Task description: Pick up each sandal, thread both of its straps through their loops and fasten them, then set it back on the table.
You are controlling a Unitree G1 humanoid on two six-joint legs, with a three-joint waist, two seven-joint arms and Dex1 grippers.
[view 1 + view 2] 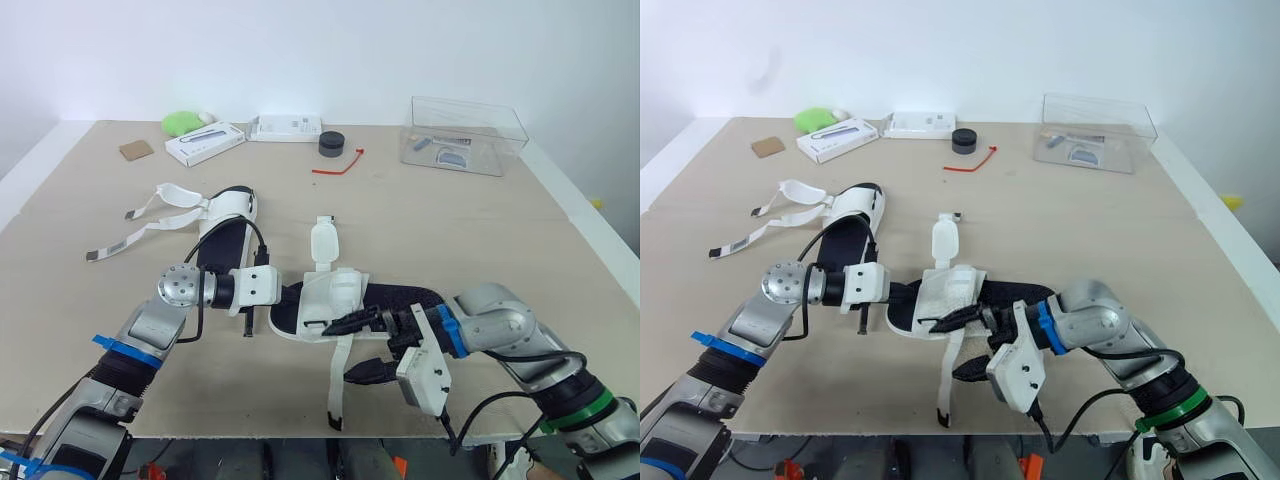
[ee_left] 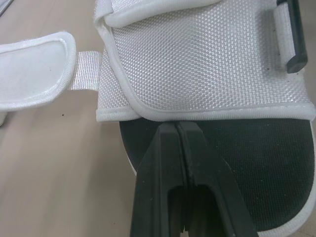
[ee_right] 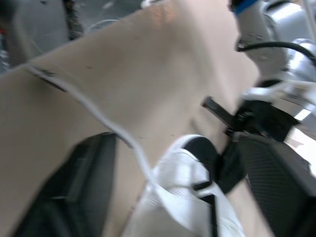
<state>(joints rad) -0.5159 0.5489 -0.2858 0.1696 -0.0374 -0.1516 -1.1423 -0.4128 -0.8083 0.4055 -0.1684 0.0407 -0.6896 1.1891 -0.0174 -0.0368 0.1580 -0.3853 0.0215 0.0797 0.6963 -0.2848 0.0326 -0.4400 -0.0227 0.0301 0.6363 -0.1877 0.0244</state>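
Note:
One white sandal with a black sole (image 1: 340,295) lies near the table's front edge. Its far strap (image 1: 323,243) lies open towards the back, and its near strap (image 1: 338,385) hangs down towards the edge. My left gripper (image 1: 285,296) is shut, its tips (image 2: 177,129) on the black footbed (image 2: 266,163) against the rim of the white upper (image 2: 197,59). My right gripper (image 1: 340,350) stands open at the sandal's front side, with the near strap (image 3: 98,116) running between its fingers. A second sandal (image 1: 228,225) lies at the back left with both straps (image 1: 150,225) spread loose.
Along the back edge stand a clear plastic box (image 1: 465,135), a black round lid (image 1: 332,143), a red tie (image 1: 338,165), two white boxes (image 1: 205,143), a green object (image 1: 182,122) and a brown card (image 1: 136,150). The table's front edge (image 1: 250,432) is close.

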